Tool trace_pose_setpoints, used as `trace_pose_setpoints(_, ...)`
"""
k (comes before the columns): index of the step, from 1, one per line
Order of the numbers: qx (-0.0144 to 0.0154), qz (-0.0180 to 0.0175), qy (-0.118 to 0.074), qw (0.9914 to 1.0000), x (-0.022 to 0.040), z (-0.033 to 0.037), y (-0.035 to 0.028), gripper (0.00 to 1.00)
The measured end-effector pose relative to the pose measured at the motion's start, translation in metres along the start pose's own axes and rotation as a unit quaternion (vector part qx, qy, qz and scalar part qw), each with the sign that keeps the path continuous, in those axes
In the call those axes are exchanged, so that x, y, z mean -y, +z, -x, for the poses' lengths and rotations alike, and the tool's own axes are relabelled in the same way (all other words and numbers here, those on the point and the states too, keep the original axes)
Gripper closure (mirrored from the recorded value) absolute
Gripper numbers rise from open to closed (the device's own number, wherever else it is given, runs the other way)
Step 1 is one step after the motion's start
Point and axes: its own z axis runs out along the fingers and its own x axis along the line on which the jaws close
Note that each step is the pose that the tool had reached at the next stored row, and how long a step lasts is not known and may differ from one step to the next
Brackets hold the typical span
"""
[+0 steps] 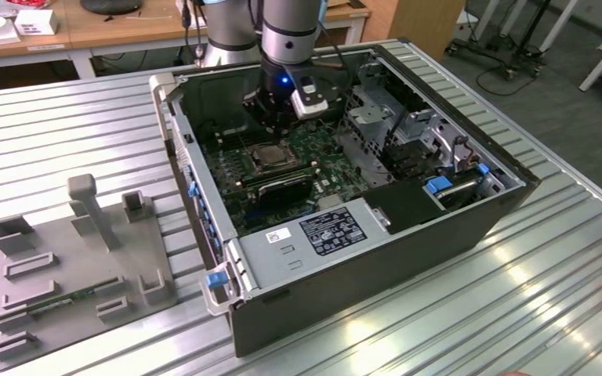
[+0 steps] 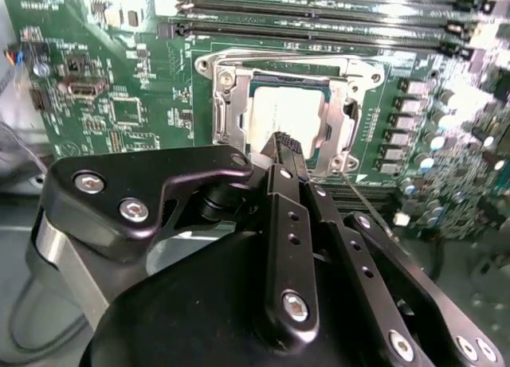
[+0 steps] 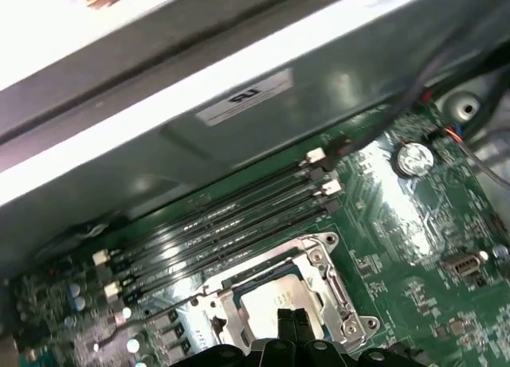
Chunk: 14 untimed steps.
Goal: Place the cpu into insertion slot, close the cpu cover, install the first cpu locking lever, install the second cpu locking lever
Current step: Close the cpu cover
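The pincer [image 2: 284, 144] was nearest the lens in the second wrist view. Its two black fingers were pressed together with nothing between them, and the tips hung over the edge of the cpu [image 2: 275, 112]. There was one cpu, a pale square already seated inside the insertion slot [image 2: 287, 64]. It looked light, thin and stiff, and probably fragile on its contact face, so any grip would best go on its bare side edges rather than its flat top.

One cpu cover [image 2: 231, 120], a thin silvery frame, lay flat over the slot with the cpu showing through its cut-out. It should handle as rigid sheet metal swinging on a hinge, so it would be better pushed on a frame bar than pinched.

In the first wrist view a thin wire rod [image 3: 159, 317] ran out from one corner of the slot. It may have been a locking lever standing unlatched, though the view there was too blurred to be sure. A springy wire like that would want catching near its free end.

Around the slot spread one green motherboard [image 2: 119, 64]. Just beyond the slot lay four long black memory slots [image 3: 231, 224], and farther off sat one coin cell [image 3: 414, 158].

In the exterior view the slot lay inside one open computer case [image 1: 385, 258] resting on a ribbed metal worktop [image 1: 552, 298]. One grey fixture tray [image 1: 71, 266] stood well apart from the slot, toward the exterior view's left.
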Motion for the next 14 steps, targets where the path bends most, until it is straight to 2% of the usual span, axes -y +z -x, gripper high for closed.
trace_pose_setpoints(2, -0.0009, -0.0005, -0.018, 0.99984, 0.0000, 0.0000, 0.0002, 0.90)
trace_pose_setpoints(5, -0.0021, -0.0012, -0.045, 0.99899, 0.0000, 0.0000, 0.0004, 0.90)
trace_pose_setpoints(8, -0.0034, -0.0020, -0.073, 0.99736, 0.0000, 0.0000, 0.0005, 0.90)
trace_pose_setpoints(11, -0.0045, -0.0026, -0.098, 0.99513, 0.0001, 0.0000, 0.0005, 0.90)
trace_pose_setpoints(14, -0.0047, -0.0027, -0.101, 0.99485, 0.0000, 0.0000, 0.0006, 0.90)
